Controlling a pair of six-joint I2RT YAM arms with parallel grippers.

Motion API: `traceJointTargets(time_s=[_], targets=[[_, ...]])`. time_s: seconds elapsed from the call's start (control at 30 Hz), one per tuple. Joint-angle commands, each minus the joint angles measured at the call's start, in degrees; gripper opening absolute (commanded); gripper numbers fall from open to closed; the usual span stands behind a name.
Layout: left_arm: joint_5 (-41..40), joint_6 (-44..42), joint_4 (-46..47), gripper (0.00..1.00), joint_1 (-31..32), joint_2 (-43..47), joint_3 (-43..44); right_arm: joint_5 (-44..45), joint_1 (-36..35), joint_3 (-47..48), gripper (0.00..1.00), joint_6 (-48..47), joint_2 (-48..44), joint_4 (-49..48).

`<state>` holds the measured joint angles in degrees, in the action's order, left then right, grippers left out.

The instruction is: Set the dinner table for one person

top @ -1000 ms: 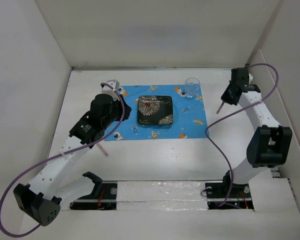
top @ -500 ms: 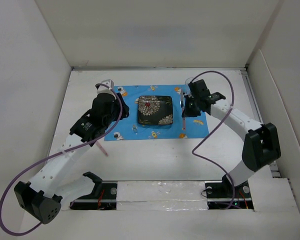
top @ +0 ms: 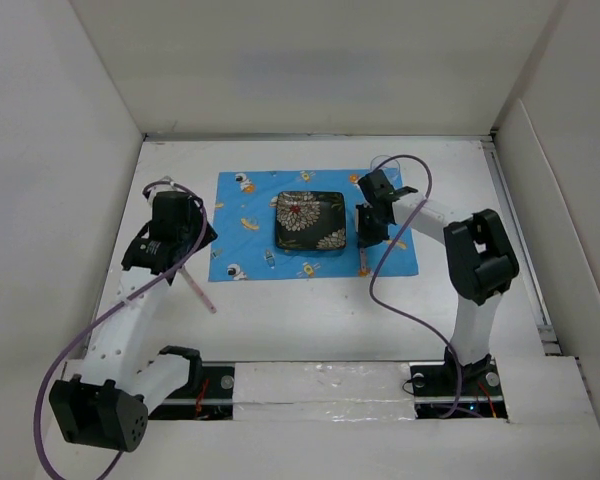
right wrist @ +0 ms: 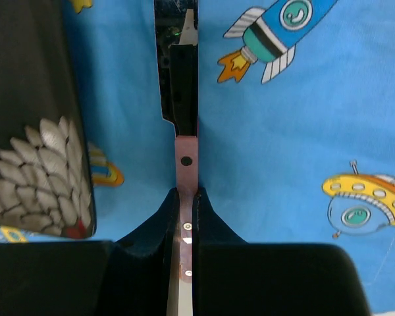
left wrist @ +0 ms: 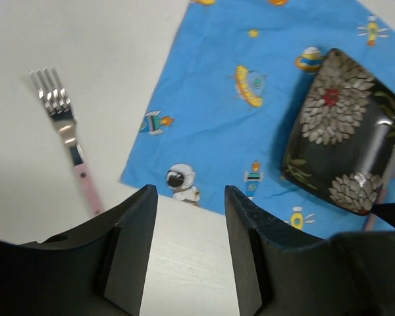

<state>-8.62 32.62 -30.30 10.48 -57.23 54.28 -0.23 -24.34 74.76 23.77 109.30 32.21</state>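
The white dinner table (top: 310, 320) carries a blue cartoon placemat (top: 250, 220) with a black floral square plate (top: 310, 220) on it. My right gripper (top: 368, 228) is shut on a pink-handled knife (right wrist: 185, 164) and holds it low over the placemat (right wrist: 283, 131), just right of the plate (right wrist: 33, 131). My left gripper (left wrist: 187, 194) is open and empty over bare table at the mat's near left corner. A fork (left wrist: 59, 112) with a pink handle lies on the table (left wrist: 85, 39) left of the mat (left wrist: 237, 131); it also shows in the top view (top: 200, 290).
White walls (top: 80, 150) enclose the table on the left, back and right. The right arm's purple cable (top: 390, 290) loops over the table near the mat's right edge. The plate (left wrist: 345, 131) shows in the left wrist view.
The right arm swung in from the far right with the knife to the mat beside the plate. The left gripper pulled back left off the mat. The glass is partly hidden behind the right arm.
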Motion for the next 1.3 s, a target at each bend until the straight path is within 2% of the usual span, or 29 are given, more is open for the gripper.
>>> traceJointTargets(time_s=[0.0, 0.2, 0.3, 0.33, 0.37, 0.43, 0.57, 0.73, 0.93, 1.13, 1.27], targets=[[2.4, 0.2, -4.3, 0.42, -4.6, 0.5, -2.2, 3.0, 0.3, 4.6, 0.00, 0.1, 1.3, -2.6], [6.7, -0.6, -7.0, 0.44, -13.0, -1.8, -5.0, 4.9, 0.9, 6.6, 0.00, 1.2, 2.4, -2.7], [6.1, 0.2, -8.4, 0.44, -13.8, -4.1, -6.1, 5.9, 0.9, 7.4, 0.02, 1.6, 2.9, -2.4], [5.7, 0.6, -8.8, 0.44, -13.8, -5.3, -6.1, 6.1, 0.9, 7.8, 0.07, 1.7, 3.2, -2.2], [5.4, 0.8, -9.3, 0.44, -13.8, -5.9, -6.0, 6.3, 0.9, 8.2, 0.19, 1.5, 4.0, -2.0], [5.5, 1.7, -9.9, 0.44, -13.8, -6.5, -5.9, 6.5, 0.9, 8.2, 0.35, 1.5, 4.2, -1.7], [5.7, 2.6, -12.1, 0.48, -13.8, -8.2, -5.5, 6.5, 0.3, 6.6, 0.53, 2.2, 0.8, -3.0], [2.4, 4.0, -17.3, 0.48, -13.8, -12.5, -4.4, 8.2, -1.9, 4.9, 0.55, 2.8, -9.7, -3.1], [1.7, 6.3, -13.9, 0.49, -13.8, -20.4, -5.6, 7.2, -4.0, -2.1, 0.55, 3.7, -23.0, -7.4], [1.2, 8.1, -8.3, 0.46, -13.8, -26.8, -5.6, 3.9, -6.4, -4.9, 0.55, 3.1, -29.6, -8.9], [0.5, 8.4, -7.0, 0.38, -13.8, -29.4, -5.7, 3.7, -7.6, -5.2, 0.54, 2.9, -30.6, -7.9]])
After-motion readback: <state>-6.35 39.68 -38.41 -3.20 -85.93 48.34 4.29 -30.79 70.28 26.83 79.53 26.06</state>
